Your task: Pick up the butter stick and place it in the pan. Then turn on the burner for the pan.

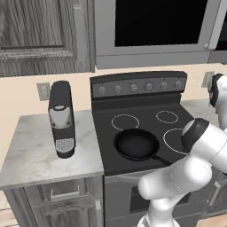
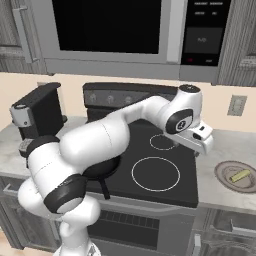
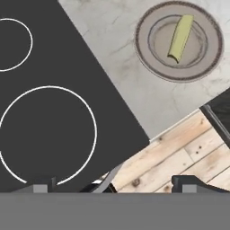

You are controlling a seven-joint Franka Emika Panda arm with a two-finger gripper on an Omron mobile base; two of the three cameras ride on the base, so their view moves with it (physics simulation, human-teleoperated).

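Note:
The butter stick is a pale yellow bar lying on a round brownish plate on the counter right of the stove. In the right base view the butter stick rests on that plate too. My gripper is open with nothing between its fingertips. It hovers over the stove's front right corner, well short of the plate. The black pan sits on the front left burner, handle pointing toward the stove's front. My arm hides most of the pan in the right base view.
A dark coffee machine stands on the left counter. Several knobs line the stove's back panel. A large burner ring lies under the hand. Wooden floor shows past the counter's edge. A microwave hangs above.

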